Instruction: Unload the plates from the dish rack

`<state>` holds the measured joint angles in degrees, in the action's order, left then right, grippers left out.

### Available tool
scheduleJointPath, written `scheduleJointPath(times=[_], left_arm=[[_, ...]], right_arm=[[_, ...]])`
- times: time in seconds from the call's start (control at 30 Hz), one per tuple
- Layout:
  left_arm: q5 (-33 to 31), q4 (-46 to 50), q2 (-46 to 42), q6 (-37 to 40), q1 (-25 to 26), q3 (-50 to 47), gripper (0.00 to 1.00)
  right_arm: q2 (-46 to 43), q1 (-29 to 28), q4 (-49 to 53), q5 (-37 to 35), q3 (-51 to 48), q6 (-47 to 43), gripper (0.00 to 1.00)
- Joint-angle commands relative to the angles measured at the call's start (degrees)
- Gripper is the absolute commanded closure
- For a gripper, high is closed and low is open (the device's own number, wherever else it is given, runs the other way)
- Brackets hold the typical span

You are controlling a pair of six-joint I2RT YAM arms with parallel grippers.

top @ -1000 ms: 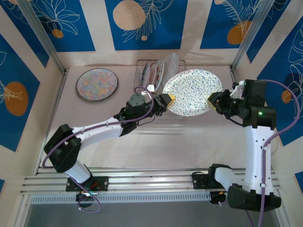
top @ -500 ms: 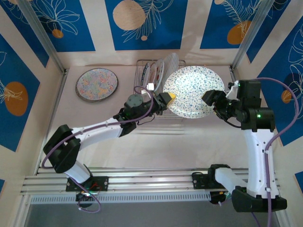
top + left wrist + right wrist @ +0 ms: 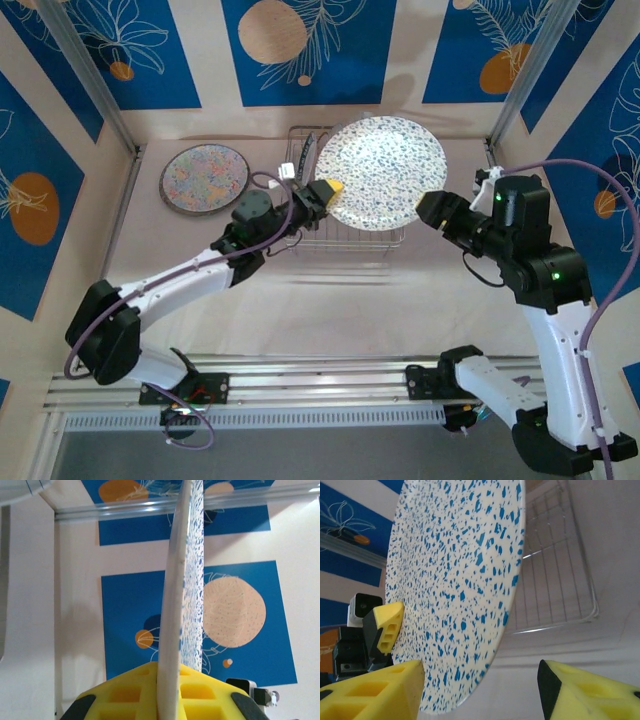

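At the far left, a round plate with a many-coloured squiggle pattern [image 3: 205,178] lies flat on the pale counter [image 3: 330,300], already out of the rack. To its right, the left gripper [image 3: 328,190] has its yellow foam fingers [image 3: 125,695] closed on the left rim of a large round white plate with blue speckles [image 3: 382,172]. The left wrist view shows this rim edge-on, pinched between the pads. The plate hangs tilted above the silver wire dish rack [image 3: 368,236] and looks free of the slots. At the right, the right gripper [image 3: 430,208] is partly open just beside the plate's right rim. The edge appears between its fingers [image 3: 375,690], with no contact that I can see.

The main danger, I think, is slipping. The plate is held by one pinch at the rim, so its weight may turn it in the soft foam. If the right fingers close off-centre, they may push the plate away instead of gripping it. A fall onto the wires could chip it.

The plate looks glazed and smooth, shallow, with a thick rounded rim. The foam has square holes. The rack is a thin, shiny grid.
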<state>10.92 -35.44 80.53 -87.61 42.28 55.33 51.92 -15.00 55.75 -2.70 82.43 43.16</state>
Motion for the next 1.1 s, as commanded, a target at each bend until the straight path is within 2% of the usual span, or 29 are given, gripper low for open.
scheduleJointPath(times=[0.0,0.4,0.6,0.87,1.07], left_arm=[[0.9,-2.4,-4.8,-0.2,-2.7,-0.7,1.00],[4.1,3.9,-15.3,-0.9,-16.3,-5.5,1.00],[5.8,6.3,-20.3,-1.6,-23.7,-9.2,1.00],[6.9,9.3,-26.6,-1.2,-32.9,-15.5,1.00],[7.7,10.2,-29.8,-1.3,-39.2,-20.3,1.00]], right_arm=[[0.1,-4.5,-6.7,-3.9,0.6,-2.2,0.37],[4.7,-26.7,-27.9,-10.0,-3.5,-20.5,0.38],[7.2,-35.6,-36.4,-13.2,-5.3,-31.0,0.37],[11.3,-44.0,-41.7,-17.1,-5.3,-42.3,0.33],[12.6,-44.6,-41.2,-16.3,-4.1,-43.5,0.31]])
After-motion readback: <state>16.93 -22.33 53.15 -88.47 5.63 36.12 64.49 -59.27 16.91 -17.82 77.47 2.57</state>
